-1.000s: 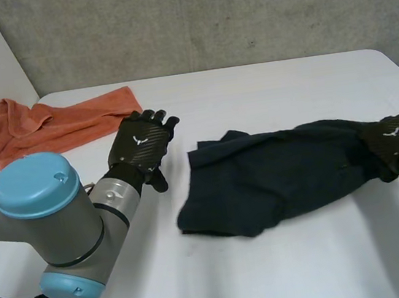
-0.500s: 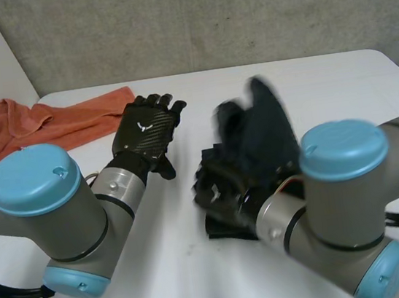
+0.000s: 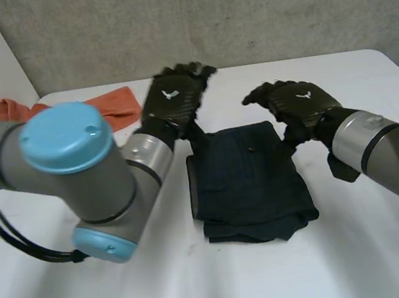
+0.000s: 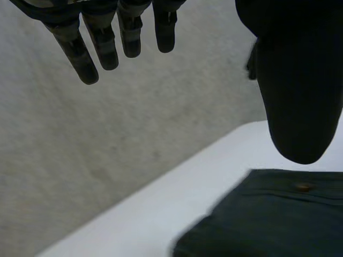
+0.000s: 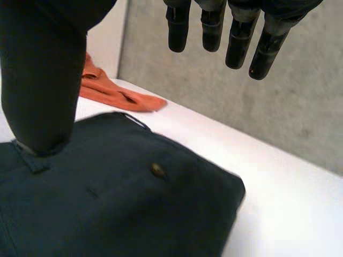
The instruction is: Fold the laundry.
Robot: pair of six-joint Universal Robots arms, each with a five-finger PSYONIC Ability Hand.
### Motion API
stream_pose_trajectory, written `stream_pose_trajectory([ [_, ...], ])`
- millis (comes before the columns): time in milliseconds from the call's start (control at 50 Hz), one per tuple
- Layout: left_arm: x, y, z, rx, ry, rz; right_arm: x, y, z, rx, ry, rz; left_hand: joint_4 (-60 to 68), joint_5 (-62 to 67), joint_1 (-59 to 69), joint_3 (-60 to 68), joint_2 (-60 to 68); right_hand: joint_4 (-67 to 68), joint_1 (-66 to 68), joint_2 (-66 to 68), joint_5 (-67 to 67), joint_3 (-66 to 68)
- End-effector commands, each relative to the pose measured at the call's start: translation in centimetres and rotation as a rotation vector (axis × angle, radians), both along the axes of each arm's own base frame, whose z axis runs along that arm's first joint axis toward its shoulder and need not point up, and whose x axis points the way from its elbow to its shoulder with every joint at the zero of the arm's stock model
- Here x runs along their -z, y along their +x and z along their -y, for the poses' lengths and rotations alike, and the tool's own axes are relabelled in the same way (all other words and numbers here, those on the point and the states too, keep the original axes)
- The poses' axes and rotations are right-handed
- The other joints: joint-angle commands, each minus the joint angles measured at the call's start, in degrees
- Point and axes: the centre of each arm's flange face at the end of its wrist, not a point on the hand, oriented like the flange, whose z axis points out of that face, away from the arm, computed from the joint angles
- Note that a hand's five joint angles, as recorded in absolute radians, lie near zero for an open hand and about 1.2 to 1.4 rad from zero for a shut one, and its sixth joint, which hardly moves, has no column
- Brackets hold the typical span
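Between the two hands, flat on the white table (image 3: 202, 281): dark navy cloth garment with a small button (image 3: 248, 179), doubled over into a rough rectangle, layered edges uneven at the near end. Just beyond its far left corner, left hand (image 3: 175, 101), fingers straight and spread, holding nothing, lifted clear of the cloth. Over the far right corner, right hand (image 3: 293, 103), fingers straight and slightly apart, thumb pointing down at the waistband by a belt loop; touching or not, cannot tell; nothing pinched. Beyond the left hand, crumpled orange terry towel (image 3: 116, 102), well apart from the navy piece.

Judged as the pause after one fold, before squaring up or folding again. To do it well: press with flat palms from the middle outward, smooth out wrinkles, line up the ragged near edges before pinching anything. Then take both far corners level for a square next fold, and keep clear of the towel.

Against a second ago: then spread wide across the table, right hand at its outer end; now brought over onto itself and far narrower. Left hand then beside the towel, away from the cloth; now up at the garment's corner.
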Motion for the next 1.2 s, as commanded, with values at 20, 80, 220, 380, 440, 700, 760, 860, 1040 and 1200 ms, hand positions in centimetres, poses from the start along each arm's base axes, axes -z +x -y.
stream_pose_trajectory([
  [20, 5.0, -3.0, -1.4, 0.069, 0.17, 0.117, 3.4, 0.1, 2.2, 0.045, 0.091, -0.071, -0.6, -1.6, -0.6, -1.1, -0.7, -3.4, -1.5, -2.6, -4.0, -2.3],
  [80, 6.4, -3.4, -1.4, 0.063, 0.208, 0.153, 5.1, 0.2, 3.5, 0.073, 0.116, -0.094, -0.1, -1.1, -0.1, -0.6, -0.2, -3.4, -1.5, -2.6, -4.0, -2.3],
  [220, 9.9, -2.6, -1.0, -0.015, 0.283, 0.269, 8.3, 0.8, 4.8, 0.042, 0.117, -0.223, 1.9, 0.9, 1.9, 1.4, 1.8, -3.4, -1.5, -2.6, -4.0, -2.3],
  [380, 11.8, -1.7, -1.5, -0.003, 0.257, 0.417, 11.3, 0.7, 5.5, 0.01, 0.091, -0.387, 1.7, 0.7, 1.8, 1.2, 1.6, -3.4, -1.5, -2.6, -4.0, -2.3],
  [440, 12.0, -1.6, -1.8, 0.008, 0.256, 0.433, 11.2, 0.5, 5.7, 0.027, 0.075, -0.412, 1.0, 0.1, 1.1, 0.6, 1.0, -3.4, -1.5, -2.6, -4.0, -2.3],
  [700, 4.0, -1.5, -2.2, 0.024, 0.132, 0.307, 5.7, -0.3, 5.1, 0.127, -0.04, -0.218, -1.1, -2.1, -1.1, -1.6, -1.2, -3.4, -1.5, -2.6, -4.0, -2.3],
  [760, 1.4, -0.7, -2.3, 0.042, 0.099, 0.268, 3.6, -1.0, 4.0, 0.176, -0.048, -0.118, -1.1, -2.1, -1.1, -1.6, -1.2, -3.4, -1.5, -2.6, -4.0, -2.3],
  [860, -4.0, 2.0, -2.6, 0.112, 0.048, 0.164, 2.1, -3.2, 2.8, 0.269, -0.008, -0.021, -1.1, -2.1, -1.1, -1.6, -1.2, -3.4, -1.5, -2.6, -4.0, -2.3],
  [1040, -7.6, 3.8, -4.6, 0.304, 0.111, 0.06, 6.1, -5.2, 0.1, 0.31, 0.179, -0.039, -1.0, -2.0, -0.9, -1.5, -1.1, -3.4, -1.5, -2.6, -4.0, -2.3],
  [1200, -7.9, 4.6, -4.8, 0.312, 0.163, 0.069, 10.0, -4.8, -0.6, 0.31, 0.258, -0.016, -1.1, -2.1, -1.1, -1.6, -1.2, -3.4, -1.5, -2.6, -4.0, -2.3],
])
